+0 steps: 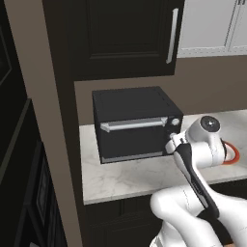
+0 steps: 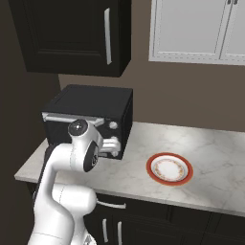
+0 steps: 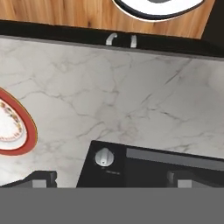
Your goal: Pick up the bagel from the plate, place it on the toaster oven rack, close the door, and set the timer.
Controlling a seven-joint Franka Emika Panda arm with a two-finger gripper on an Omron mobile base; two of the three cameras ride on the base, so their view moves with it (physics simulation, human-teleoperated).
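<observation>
The gripper [image 3: 111, 179] stands released, its two dark fingertips [image 3: 41, 178] set wide apart at the lower edge of the hand view, with nothing between them. It is positioned in front of the right end of the black box-shaped toaster oven [image 1: 132, 120], facing a round silver control knob [image 3: 104, 157] at the right end of the oven front. In the right base view the white hand [image 2: 111, 145] sits just beside that same end.

The wide black door [image 1: 130, 132] with its long horizontal silver bar handle [image 1: 132, 124] is closed against the oven body. The toaster oven rack is hidden behind the closed door and cannot be examined.

The round white plate with a red-orange rim [image 2: 169, 169] lies flat on the white marble-patterned table [image 2: 215, 162], to the right of the oven and apart from it. In the right base view the centre of the plate appears plain, with a patterned inner ring. The small golden-brown bagel cannot be located on the plate or on the table; its position cannot be determined.

A dark wall cabinet with a vertical silver handle [image 1: 171, 36] hangs above the oven. White cabinet doors [image 2: 191, 28] occupy the wall to the right. Dark base cabinets with silver pulls [image 2: 111, 205] sit below the table edge.
</observation>
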